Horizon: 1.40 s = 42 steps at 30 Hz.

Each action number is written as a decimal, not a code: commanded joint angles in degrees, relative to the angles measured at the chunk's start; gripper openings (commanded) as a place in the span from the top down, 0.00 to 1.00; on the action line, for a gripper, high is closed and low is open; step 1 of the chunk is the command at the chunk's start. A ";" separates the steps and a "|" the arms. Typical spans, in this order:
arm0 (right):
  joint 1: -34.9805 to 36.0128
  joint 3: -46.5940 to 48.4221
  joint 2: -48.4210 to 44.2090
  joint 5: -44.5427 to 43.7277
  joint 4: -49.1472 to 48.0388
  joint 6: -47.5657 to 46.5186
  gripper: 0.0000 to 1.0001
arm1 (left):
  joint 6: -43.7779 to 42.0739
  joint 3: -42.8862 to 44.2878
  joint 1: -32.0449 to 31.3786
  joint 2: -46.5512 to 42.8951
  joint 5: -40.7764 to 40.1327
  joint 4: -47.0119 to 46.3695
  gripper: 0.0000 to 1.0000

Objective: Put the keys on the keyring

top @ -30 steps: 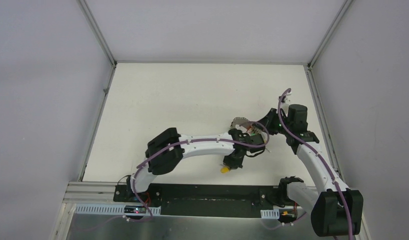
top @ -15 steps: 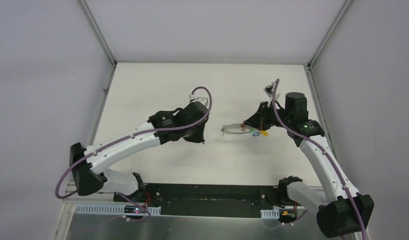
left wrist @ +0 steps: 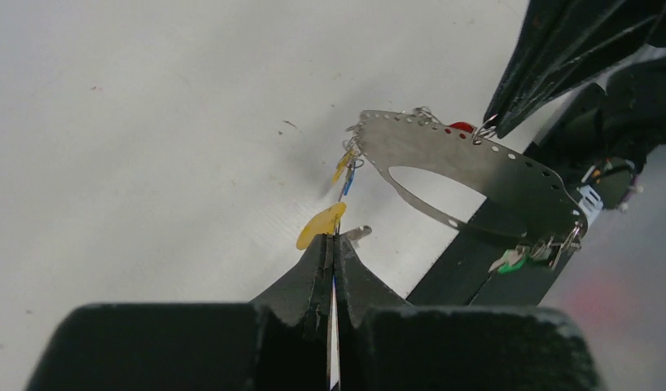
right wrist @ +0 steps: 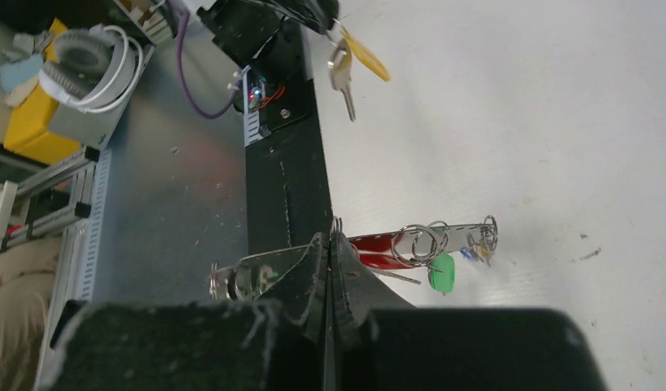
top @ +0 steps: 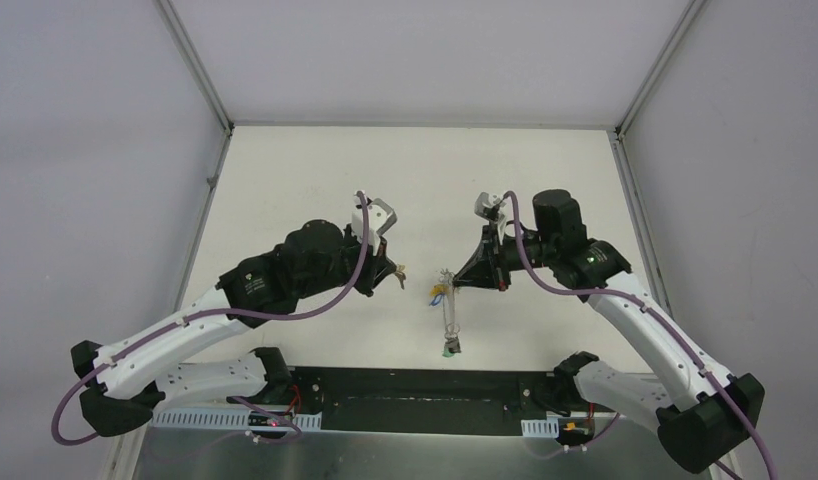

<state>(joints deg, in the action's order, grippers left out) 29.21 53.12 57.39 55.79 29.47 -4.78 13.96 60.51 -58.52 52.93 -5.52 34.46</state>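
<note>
left gripper (left wrist: 334, 244) pinches the yellow key (left wrist: 320, 226); right gripper (left wrist: 486, 129) pinches the keyring (left wrist: 468, 159) by its top band, holding it in the air between the arms. the keyring's near end lies just ahead and right of the key, not touching, its long axis running toward the front table edge; table (top: 315, 180) edges are well off
</note>
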 commanded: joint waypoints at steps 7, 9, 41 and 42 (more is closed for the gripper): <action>8.11 -0.15 -2.36 6.84 -8.36 -7.22 1.00 | -12.55 -3.86 -2.21 1.11 15.55 -17.11 1.00; 9.08 -0.14 -2.09 7.06 -8.76 -7.69 1.00 | -13.34 -3.19 -3.25 2.30 15.40 -17.08 1.00; 10.60 0.20 -2.98 0.00 -10.74 -5.43 1.00 | -22.73 -5.71 -9.75 0.45 16.34 -19.95 1.00; 10.59 0.27 -3.05 0.16 -10.75 -5.50 1.00 | -22.86 -5.62 -9.79 0.55 16.21 -19.53 1.00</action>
<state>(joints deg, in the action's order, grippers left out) 39.64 52.58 56.14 55.90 22.94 -10.17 -7.14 55.31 -67.57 54.50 9.32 16.69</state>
